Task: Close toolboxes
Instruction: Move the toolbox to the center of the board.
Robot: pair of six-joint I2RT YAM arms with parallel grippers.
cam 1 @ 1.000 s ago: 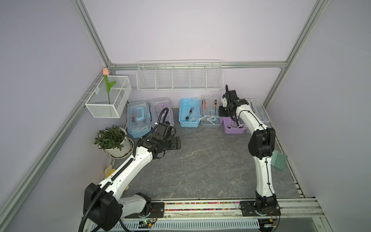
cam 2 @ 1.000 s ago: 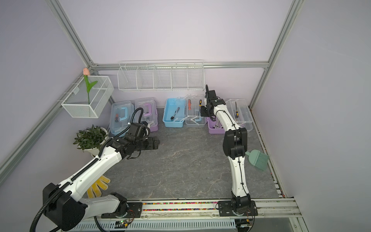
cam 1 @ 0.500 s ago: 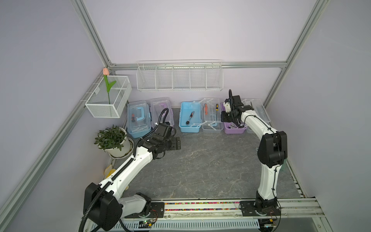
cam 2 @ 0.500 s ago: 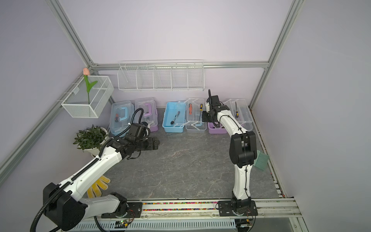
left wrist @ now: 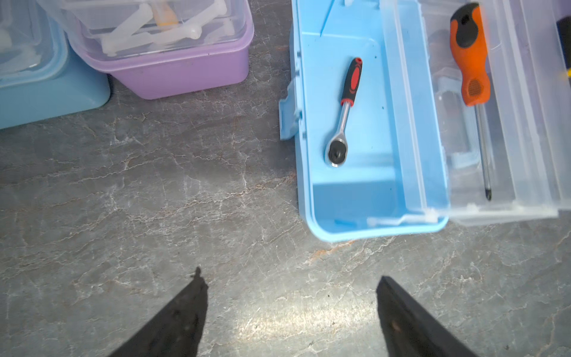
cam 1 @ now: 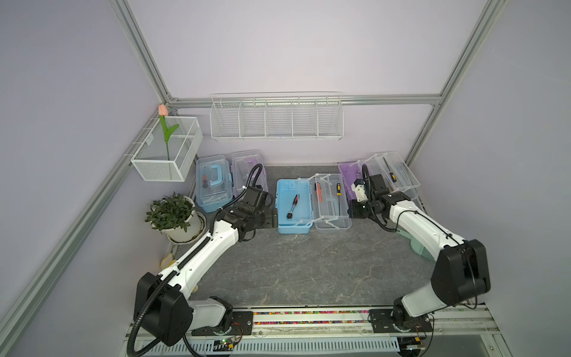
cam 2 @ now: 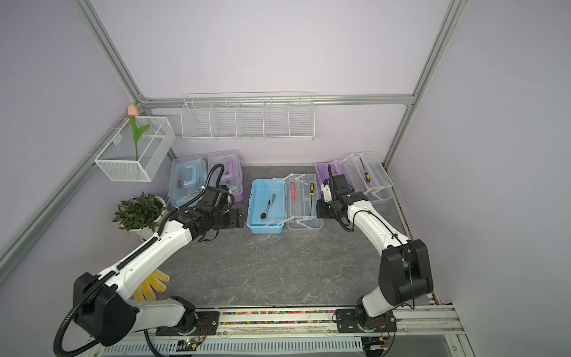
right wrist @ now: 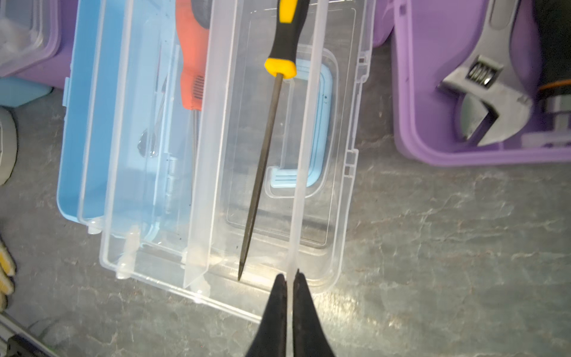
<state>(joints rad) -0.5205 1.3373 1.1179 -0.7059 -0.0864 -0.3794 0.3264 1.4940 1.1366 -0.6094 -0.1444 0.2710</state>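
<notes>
2 done: shut blue box (cam 1: 213, 185) and shut purple box (cam 1: 247, 163), back left. 2 left: open blue box (cam 1: 293, 229) in the middle, open purple box (cam 1: 346, 173) back right. right gripper (right wrist: 289, 278) pinches the open blue box's clear tray (right wrist: 234, 139). left gripper (left wrist: 290, 278) is wide, holding nothing.

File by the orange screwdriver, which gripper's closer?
Right. The right gripper pinches the tray wall at the tip of the file; the left gripper hangs open to the left of the open blue box.
</notes>
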